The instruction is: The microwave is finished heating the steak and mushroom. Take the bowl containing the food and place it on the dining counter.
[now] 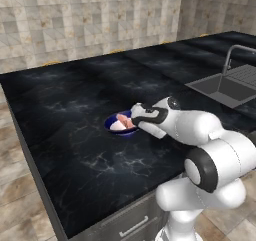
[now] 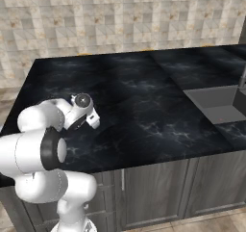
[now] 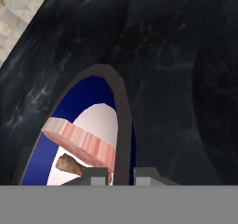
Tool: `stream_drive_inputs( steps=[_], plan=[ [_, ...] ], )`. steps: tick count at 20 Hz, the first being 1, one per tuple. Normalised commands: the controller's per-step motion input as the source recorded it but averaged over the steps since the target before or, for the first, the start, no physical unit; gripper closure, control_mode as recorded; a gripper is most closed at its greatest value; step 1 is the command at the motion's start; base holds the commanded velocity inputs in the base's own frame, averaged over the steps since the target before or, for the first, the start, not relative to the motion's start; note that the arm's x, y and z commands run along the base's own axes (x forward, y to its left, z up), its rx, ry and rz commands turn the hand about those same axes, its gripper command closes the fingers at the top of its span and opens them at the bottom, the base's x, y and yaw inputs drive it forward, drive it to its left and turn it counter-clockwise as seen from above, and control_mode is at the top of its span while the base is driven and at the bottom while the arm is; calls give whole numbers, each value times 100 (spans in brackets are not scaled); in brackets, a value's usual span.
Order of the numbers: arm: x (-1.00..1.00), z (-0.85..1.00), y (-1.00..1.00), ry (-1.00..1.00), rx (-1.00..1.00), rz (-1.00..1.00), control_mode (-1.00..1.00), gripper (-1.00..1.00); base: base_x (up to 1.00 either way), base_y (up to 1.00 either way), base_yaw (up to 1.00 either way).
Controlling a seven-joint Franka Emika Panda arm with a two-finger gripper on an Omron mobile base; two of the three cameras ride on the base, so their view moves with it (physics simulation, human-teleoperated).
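The dark blue bowl with a white inside is at the dining counter, a glossy black marble top. Whether it rests on the top or hangs just above it, I cannot tell. The pinkish steak lies across the bowl, and the tiny brown mushroom sits beside it. In the hand view my gripper is shut on the bowl's dark rim, one finger inside and one outside. From the left base view the gripper is at the bowl's right edge. The microwave is out of view.
A sink with a bent faucet is set into the counter at the far right, and the sink also appears in the right base view. A tiled wall runs behind the counter. Grey cabinet fronts stand below its near edge.
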Motion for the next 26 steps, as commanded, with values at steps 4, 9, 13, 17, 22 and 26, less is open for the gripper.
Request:
stream_drive_inputs(
  steps=[4, 9, 13, 17, 22, 26],
  plan=[
    [1, -33, 0, 0, -4, 4, -100, 100, 0, 0, 0],
    [0, -36, 0, 0, -7, 1, -100, 100, 0, 0, 0],
    [0, -37, 0, 0, -9, 1, -100, 100, 0, 0, 0],
    [3, -26, 0, -2, -5, 0, -100, 100, 0, 0, 0],
    [10, -4, 0, 1, 0, 0, -100, -100, 0, 0, 0],
    [-8, 36, -3, 2, 0, -7, -100, -100, 0, 0, 0]
  ],
)
